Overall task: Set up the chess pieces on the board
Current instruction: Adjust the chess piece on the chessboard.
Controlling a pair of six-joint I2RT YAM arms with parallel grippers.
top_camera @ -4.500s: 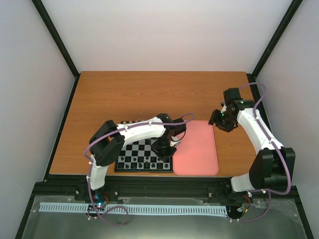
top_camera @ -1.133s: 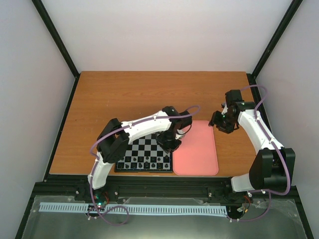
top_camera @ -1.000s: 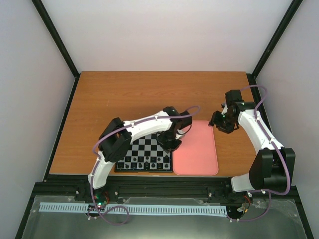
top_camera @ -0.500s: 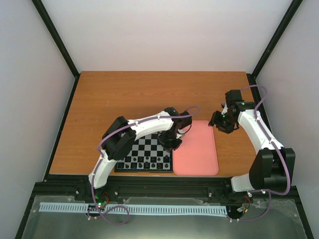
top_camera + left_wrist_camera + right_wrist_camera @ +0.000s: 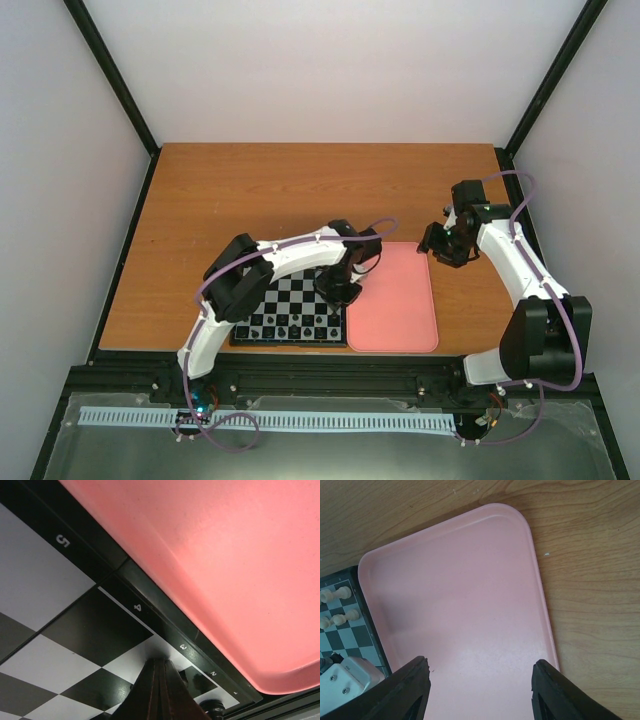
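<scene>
Bench (image 5: 250, 190) of brown wood is seen under everything, and one is counted. Two arms are bolted at its near edge: the left arm (image 5: 280, 255) is bent over the board, and the right arm (image 5: 510, 260) is held far off to the side. One pink tray (image 5: 395, 310) is laid on the bench, touching the right side of the one board (image 5: 270, 315). No piece is seen on the part of the tray that shows.

The left pincer (image 5: 159, 666) is pressed together, and nothing is seen between its tips. It is held low over the board's right edge, just beside the tray, by the number 3. The right pincer (image 5: 479, 677) is spread wide over the tray and is pinching nothing.

The black pieces (image 5: 290, 325) are set along the near rows of the board, toward the robot from the left pincer. They are too small to be counted from above; many are made out. They look upright. The left arm is far nearer to them. A few cream pieces (image 5: 335, 595) are seen at the far edge.
</scene>
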